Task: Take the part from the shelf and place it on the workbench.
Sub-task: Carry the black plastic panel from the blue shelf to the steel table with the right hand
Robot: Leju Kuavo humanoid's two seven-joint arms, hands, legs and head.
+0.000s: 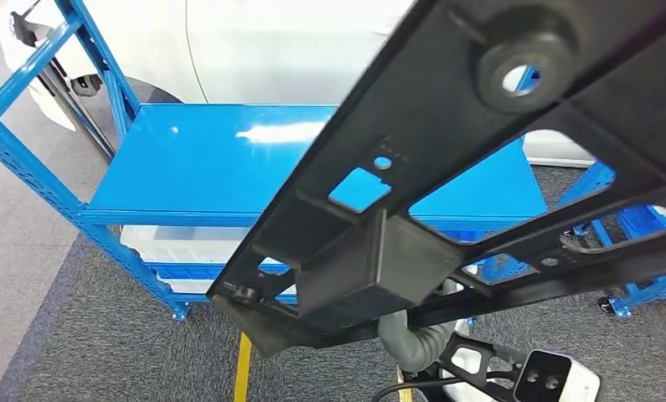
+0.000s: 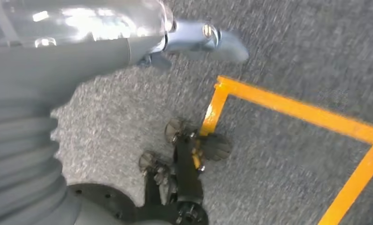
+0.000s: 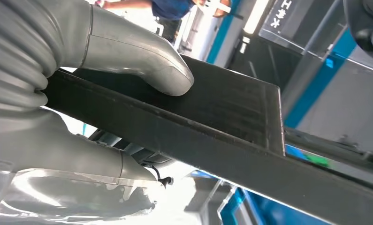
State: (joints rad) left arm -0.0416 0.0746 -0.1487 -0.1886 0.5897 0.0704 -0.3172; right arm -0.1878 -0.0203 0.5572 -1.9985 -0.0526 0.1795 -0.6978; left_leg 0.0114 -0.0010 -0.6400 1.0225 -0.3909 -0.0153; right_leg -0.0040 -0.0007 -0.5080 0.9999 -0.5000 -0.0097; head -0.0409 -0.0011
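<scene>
right hand (image 3: 76, 112) grips the part (image 1: 480, 167), thumb pressed on top and fingers under its edge, holding it up, tilted, off the shelf (image 1: 220, 159) for carrying. left hand (image 2: 57, 70) hangs over the floor; can't tell how its fingers lie. white bin (image 1: 178, 244) on a lower shelf level, contents hidden.

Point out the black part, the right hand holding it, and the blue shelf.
black part (image 1: 480, 159), head view, on its flat frame.
right hand (image 3: 142, 61), right wrist view, on the thumb pressing the part.
blue shelf (image 1: 212, 159), head view, on its bare top board.
</scene>
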